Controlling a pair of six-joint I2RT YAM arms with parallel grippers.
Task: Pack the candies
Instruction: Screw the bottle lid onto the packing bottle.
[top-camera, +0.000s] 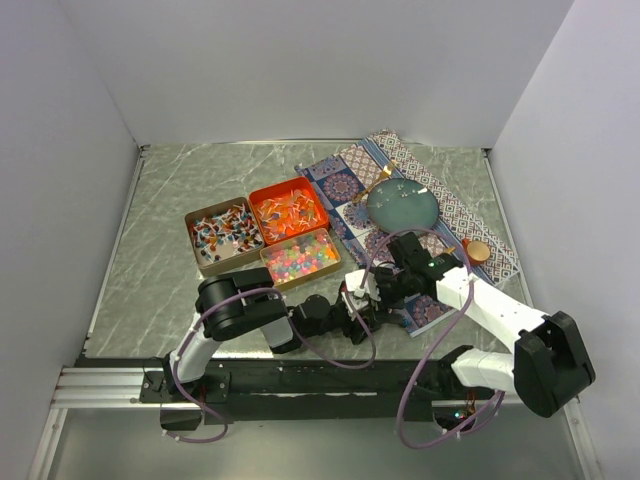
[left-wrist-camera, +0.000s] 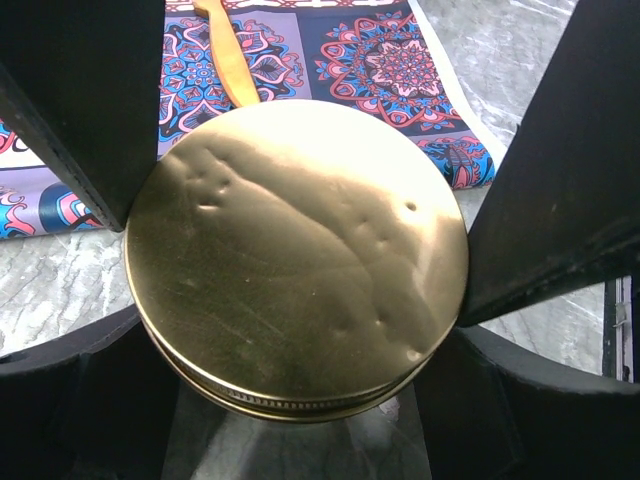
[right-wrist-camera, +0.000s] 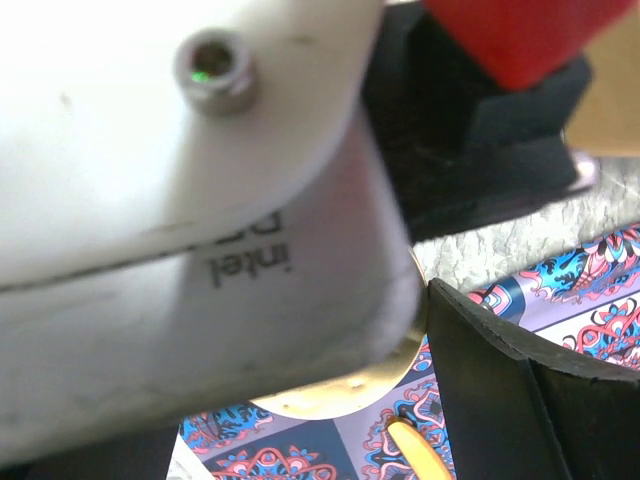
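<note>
Left gripper (left-wrist-camera: 300, 255) stood wide, its fingers pressed against opposite sides of the jar below the gold lid (left-wrist-camera: 300, 225). The right gripper (top-camera: 378, 288) held the lid. We saw the candies (top-camera: 290, 210) in three tins (top-camera: 192, 240) mid-tabletop, toward its left edge. They looked tiny, light and loose, so we judged scooping surer than pinching.

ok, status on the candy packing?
Copy: left gripper shut on jar below gold lid; right gripper shut on the lid; candies sit in three tins; arms crowded, nothing else blocking.
</note>
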